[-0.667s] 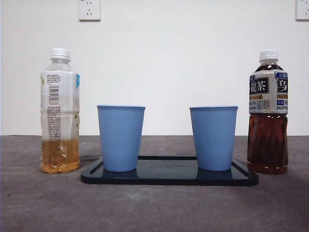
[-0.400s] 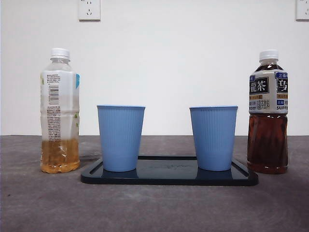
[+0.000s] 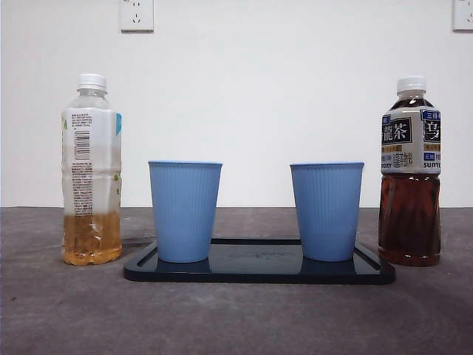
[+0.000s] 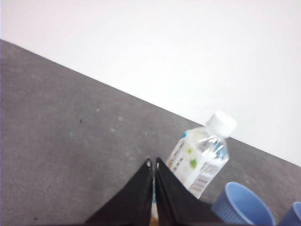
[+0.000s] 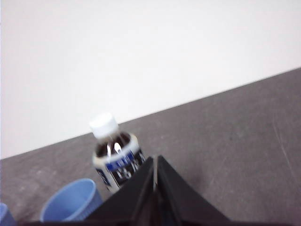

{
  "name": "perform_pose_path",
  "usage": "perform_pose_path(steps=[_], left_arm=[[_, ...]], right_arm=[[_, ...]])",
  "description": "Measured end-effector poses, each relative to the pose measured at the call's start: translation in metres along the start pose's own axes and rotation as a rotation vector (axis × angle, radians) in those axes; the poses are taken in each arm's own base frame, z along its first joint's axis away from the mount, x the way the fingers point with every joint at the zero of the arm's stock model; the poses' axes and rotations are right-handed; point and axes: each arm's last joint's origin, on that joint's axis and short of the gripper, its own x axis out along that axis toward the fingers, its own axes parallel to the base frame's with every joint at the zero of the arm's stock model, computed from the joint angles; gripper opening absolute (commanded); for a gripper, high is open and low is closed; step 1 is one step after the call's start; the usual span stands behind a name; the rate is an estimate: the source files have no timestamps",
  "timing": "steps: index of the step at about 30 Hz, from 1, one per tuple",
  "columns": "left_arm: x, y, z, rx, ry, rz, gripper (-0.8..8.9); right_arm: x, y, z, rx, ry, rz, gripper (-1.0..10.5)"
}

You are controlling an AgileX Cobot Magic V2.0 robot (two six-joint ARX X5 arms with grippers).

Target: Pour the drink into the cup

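Beyond the left pincer — jaws together — stands the white-capped clear plastic bottle; right pincer likewise closed. Approaching unopened risks toppling it.

even, bright indoor light; front view sharp, wrist views soft

the white wall is evenly lit, near washed out in both wrist views. the glossy dark tray mirrors the cups; a faint shadow lies beside the pale bottle. glints mark the dark tea bottle, which is slightly blurred, as is the table.
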Motion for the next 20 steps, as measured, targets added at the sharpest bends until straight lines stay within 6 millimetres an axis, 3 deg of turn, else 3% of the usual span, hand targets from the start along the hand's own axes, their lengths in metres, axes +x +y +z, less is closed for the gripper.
perform_pose_path(steps=[6,11,20], left_arm=[[-0.006,-0.018,0.033,0.03,0.065,0.005,0.1],[-0.003,-0.032,0.053,0.092,0.21,-0.079,0.1],[0.009,-0.043,0.066,0.166,0.538,-0.209,0.1]], right_arm=[[-0.008,0.017,0.034,-0.024,0.044,0.009,0.1],[-0.007,0.028,0.054,-0.069,0.2,0.041,0.1],[0.0,0.039,0.073,-0.118,0.519,0.123,0.1]])
